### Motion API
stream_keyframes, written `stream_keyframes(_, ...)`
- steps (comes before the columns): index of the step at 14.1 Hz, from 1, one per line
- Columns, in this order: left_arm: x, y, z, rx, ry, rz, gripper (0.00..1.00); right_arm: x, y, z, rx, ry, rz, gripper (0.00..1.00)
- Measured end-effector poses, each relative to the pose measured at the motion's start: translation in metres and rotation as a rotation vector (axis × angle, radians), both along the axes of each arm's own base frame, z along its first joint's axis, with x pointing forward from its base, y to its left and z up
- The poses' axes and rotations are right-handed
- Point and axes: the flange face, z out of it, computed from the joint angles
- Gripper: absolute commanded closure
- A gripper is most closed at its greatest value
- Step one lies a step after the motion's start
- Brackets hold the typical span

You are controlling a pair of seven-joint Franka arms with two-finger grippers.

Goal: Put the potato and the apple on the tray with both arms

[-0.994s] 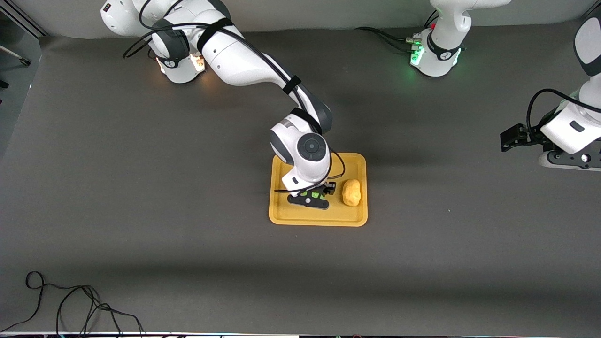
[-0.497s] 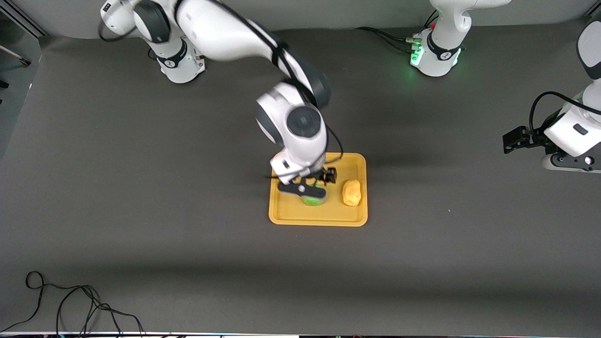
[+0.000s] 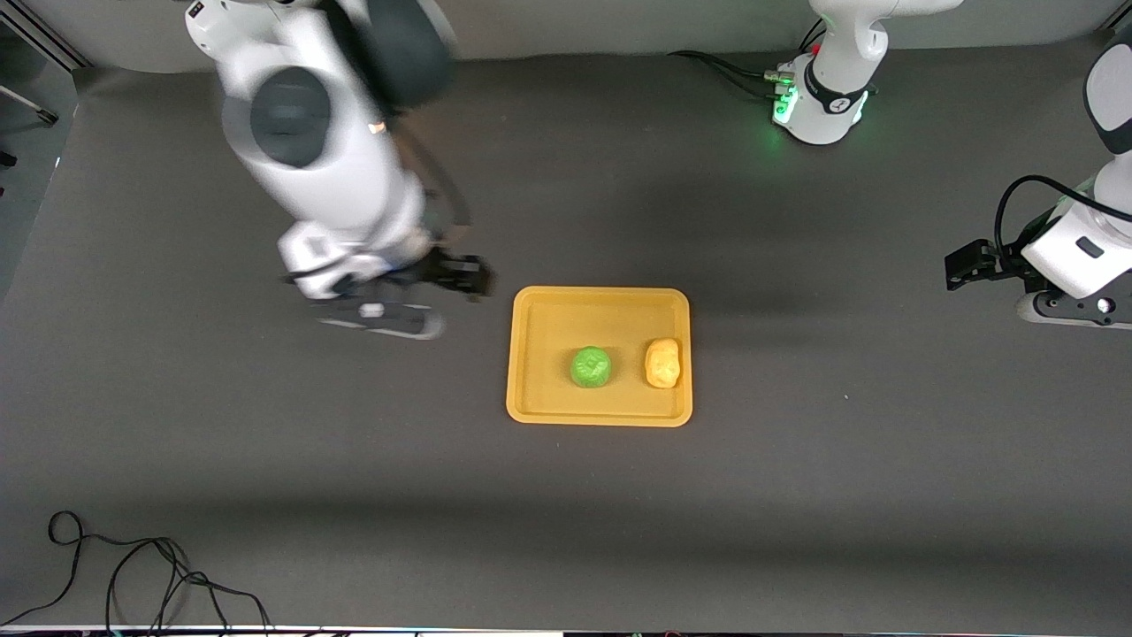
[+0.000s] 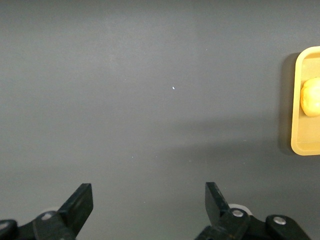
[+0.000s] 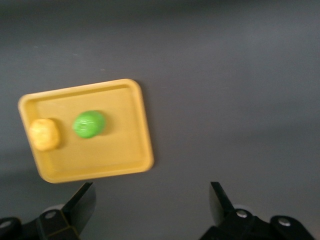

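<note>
The yellow-orange tray [image 3: 566,318] lies mid-table. The green apple [image 3: 591,366] and the yellow-tan potato [image 3: 662,363] rest on it side by side, the potato toward the left arm's end. My right gripper [image 3: 385,320] is open and empty over bare table beside the tray, toward the right arm's end. The right wrist view shows its gripper [image 5: 150,200] with the tray [image 5: 125,160], apple [image 5: 89,124] and potato [image 5: 44,134] below. My left gripper [image 3: 1066,311] waits, open and empty, at the left arm's end. The left wrist view shows its gripper [image 4: 148,200], the tray's rim [image 4: 307,145] and the potato [image 4: 311,97].
The left arm's white base with a green light [image 3: 818,102] stands at the table's back edge. A loose black cable [image 3: 133,575] lies near the front corner at the right arm's end. The dark table mat [image 3: 796,495] surrounds the tray.
My right gripper let go of the apple on the tray, rose, and swung away toward the right arm's end. The apple now lies uncovered. The left arm barely moved.
</note>
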Motion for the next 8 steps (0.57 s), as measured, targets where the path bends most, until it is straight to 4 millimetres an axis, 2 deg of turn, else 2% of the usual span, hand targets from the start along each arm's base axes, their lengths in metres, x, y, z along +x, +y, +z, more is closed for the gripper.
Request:
stream_keyframes(4, 0.000, -0.001, 0.000, 0.000, 0.000, -0.001, 0.00, -0.004, -0.160, 0.024, 0.044, 0.026, 0.057, 0.00)
stream_keyframes(5, 0.000, -0.001, 0.000, 0.000, 0.000, -0.001, 0.00, -0.008, -0.194, 0.027, 0.049, 0.027, 0.072, 0.00)
stream_keyframes(6, 0.000, -0.001, 0.000, 0.000, 0.000, -0.001, 0.00, -0.013, -0.224, 0.029, 0.052, 0.026, 0.085, 0.00)
stream_keyframes(8, 0.000, -0.001, 0.000, 0.000, 0.000, -0.002, 0.00, -0.021, -0.268, 0.032, 0.062, 0.022, 0.103, 0.00)
